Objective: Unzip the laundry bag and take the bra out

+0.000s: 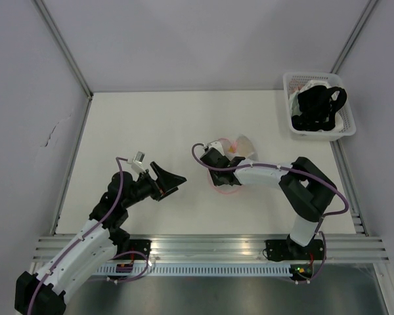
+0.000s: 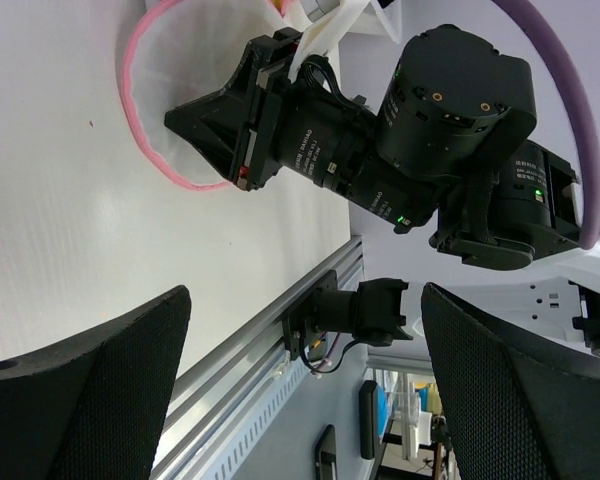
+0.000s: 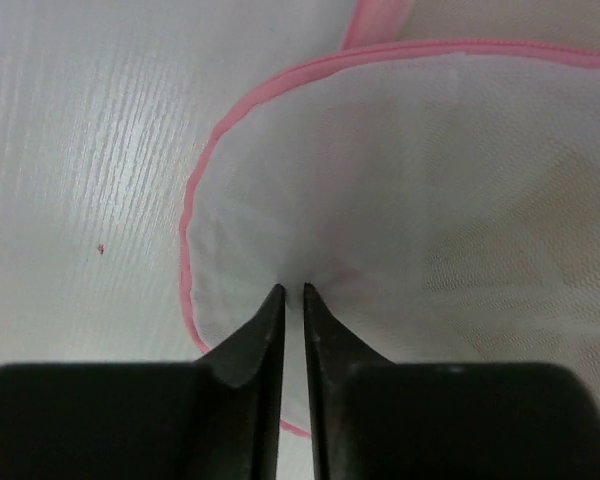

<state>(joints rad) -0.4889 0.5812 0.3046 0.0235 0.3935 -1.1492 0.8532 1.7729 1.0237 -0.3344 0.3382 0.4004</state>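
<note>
Pinching a fold of white mesh, the right tool (image 3: 292, 292) is holding the laundry bag (image 3: 400, 170) with its fingers nearly touching, just inside the pink trim (image 3: 192, 225). In the overhead view the bag is lying near the middle of the worktop (image 1: 118, 131). The left tool (image 1: 174, 178) is hovering at the bag's 9 o'clock, spread wide and carrying nothing. A pale yellowish cast is showing through the netting, which I am taking for the bra (image 3: 555, 235), not yet out. Whether the zipper is open at all, I cannot tell. Judging by this, most of the task is waiting: opening the rim and drawing the garment out. At 1 o'clock, a basket (image 1: 290, 105) is holding a black garment (image 1: 320, 105).
</note>
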